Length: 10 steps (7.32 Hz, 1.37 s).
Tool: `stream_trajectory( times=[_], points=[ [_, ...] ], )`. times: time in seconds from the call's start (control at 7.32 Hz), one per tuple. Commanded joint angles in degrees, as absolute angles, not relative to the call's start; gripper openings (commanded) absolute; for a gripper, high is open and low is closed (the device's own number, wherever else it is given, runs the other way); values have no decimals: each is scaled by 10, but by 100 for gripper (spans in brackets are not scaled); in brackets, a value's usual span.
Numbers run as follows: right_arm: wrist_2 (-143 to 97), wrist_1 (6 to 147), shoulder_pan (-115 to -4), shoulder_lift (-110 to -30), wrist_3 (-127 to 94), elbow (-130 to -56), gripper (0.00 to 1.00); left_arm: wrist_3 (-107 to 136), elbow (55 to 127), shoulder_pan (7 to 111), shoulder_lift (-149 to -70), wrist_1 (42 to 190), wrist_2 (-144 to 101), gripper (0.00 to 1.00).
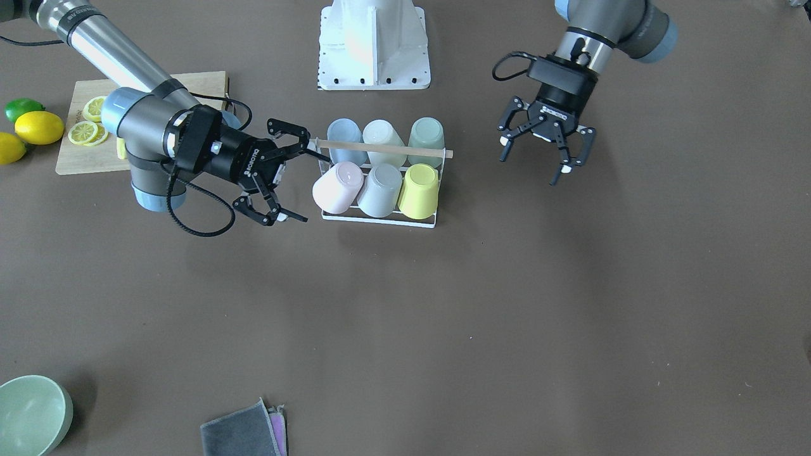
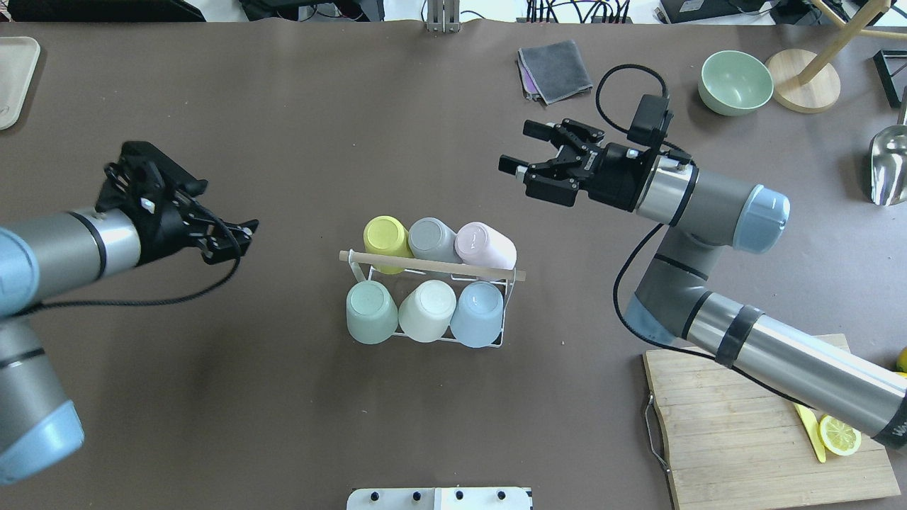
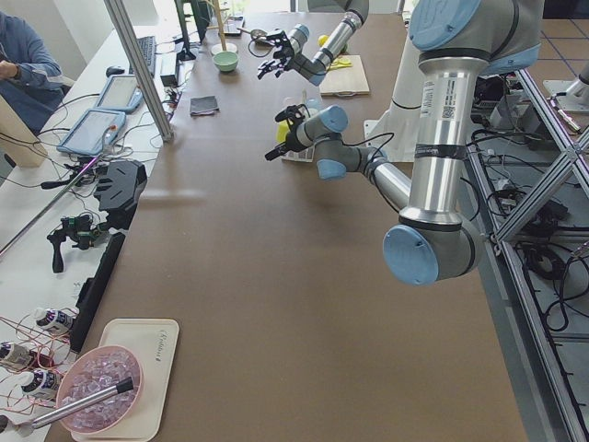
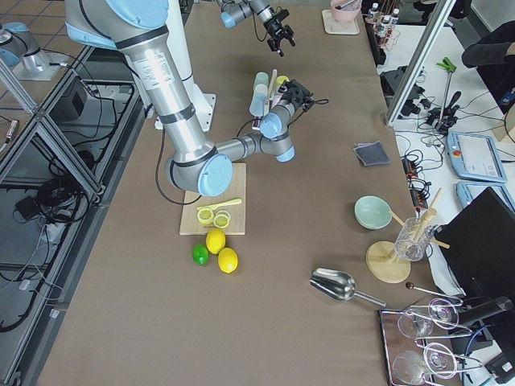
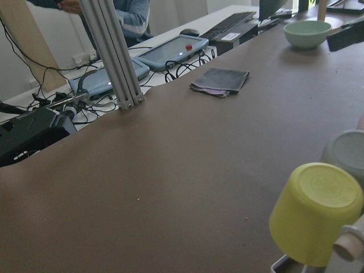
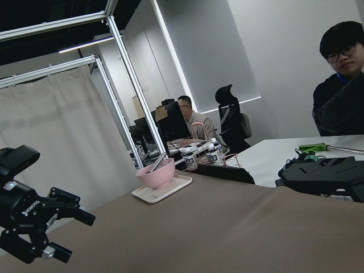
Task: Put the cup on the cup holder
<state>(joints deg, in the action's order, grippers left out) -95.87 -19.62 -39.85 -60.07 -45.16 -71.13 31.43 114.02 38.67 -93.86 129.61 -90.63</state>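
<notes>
Cup holder (image 1: 393,150) near right gripper (image 1: 301,183), not touching.

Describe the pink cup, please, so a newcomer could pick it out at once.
Centred on the table stands a white wire cup holder with a wooden rod on top, carrying six upturned cups in two rows of three. The pink cup ends the row farther from the robot, on its right; it alone is pink, next to a grey cup.

Six upturned cups (image 1: 380,190) fill the cup holder (image 1: 379,219); the right hand (image 1: 306,185) (jaws spread) hangs just beside it.
</notes>
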Motion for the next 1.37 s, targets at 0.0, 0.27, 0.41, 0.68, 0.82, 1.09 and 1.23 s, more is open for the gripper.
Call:
stream_trajectory(
  times=[0.0, 0.27, 0.41, 0.68, 0.82, 1.09, 1.23],
  points=[
    [-1000, -49, -471, -603, -451, -736, 100, 329, 1113, 557, -921, 1153, -1123, 98],
    [-1003, 94, -498, -608, -447, -751, 100, 283, 1054, 702, -920, 1036, -1263, 98],
    [-1003, 169, -510, -612, -448, -762, 100, 198, 1025, 764, -898, 991, -1292, 98],
    [-1001, 336, -519, -619, -446, -800, 100, 105, 950, 858, -897, 907, -1352, 98],
    [-1001, 413, -519, -619, -444, -814, 100, 99, 927, 863, -896, 911, -1379, 98],
    [-1003, 462, -512, -645, -444, -818, 100, 97, 914, 903, -890, 907, -1404, 98],
    [-1012, 510, -513, -663, -443, -837, 100, 90, 914, 904, -880, 907, -1401, 98]
  ],
)
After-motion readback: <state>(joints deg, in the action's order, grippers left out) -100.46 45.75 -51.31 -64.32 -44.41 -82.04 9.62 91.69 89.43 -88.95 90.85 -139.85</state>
